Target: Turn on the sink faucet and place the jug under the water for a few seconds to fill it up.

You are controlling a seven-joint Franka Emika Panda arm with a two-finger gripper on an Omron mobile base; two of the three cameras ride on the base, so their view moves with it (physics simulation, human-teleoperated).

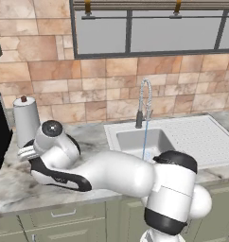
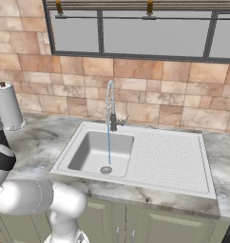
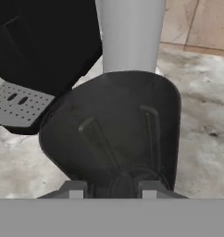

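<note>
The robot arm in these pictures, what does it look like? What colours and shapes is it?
The arm is glossy white and chunky, built from fat rounded tubes. Black bands and a round dark cap with a grey middle mark its joints. No loose cables show, but there is small, faint lettering on a black band. The gripper is small, with two grey finger tips beside a dark round hub.

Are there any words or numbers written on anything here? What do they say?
There are none clear enough to read.
The jug, the paper towel roll, the coffee machine, the faucet and the sink all look plain, with no letters, numbers or labels.
</note>
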